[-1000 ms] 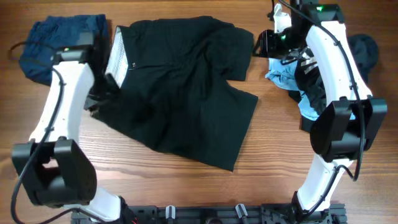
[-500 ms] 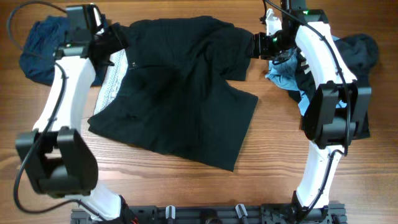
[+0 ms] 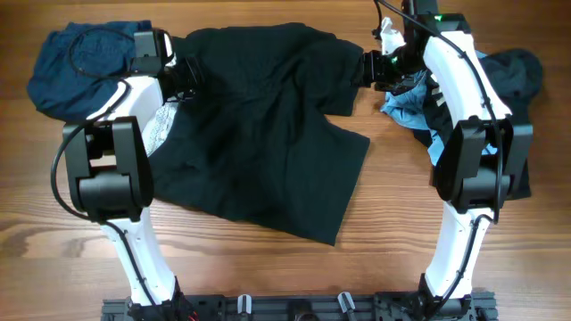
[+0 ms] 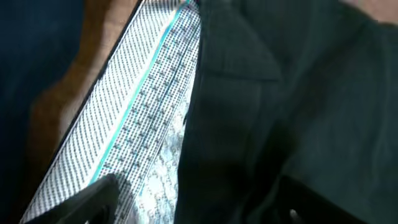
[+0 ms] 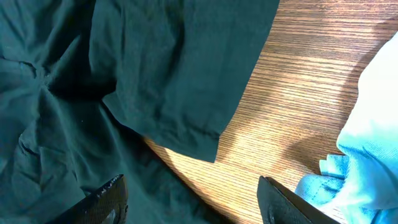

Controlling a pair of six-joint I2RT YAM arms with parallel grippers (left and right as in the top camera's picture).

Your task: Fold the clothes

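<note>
No readable text anywhere. White lettering on the black garment (image 3: pixel 434 92) in the pile with the light-blue piece (image 3: pixel 406 109) is too small and creased to read. The black shorts (image 3: pixel 268 134) have a pale waistband lining (image 4: pixel 124 124) with dots and a teal stripe, no letters.

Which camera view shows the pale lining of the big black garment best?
Left wrist: the lining fills much of it, dots and teal stripe clear. Overhead shows only a small strip beside the left arm. Right wrist shows none.
</note>
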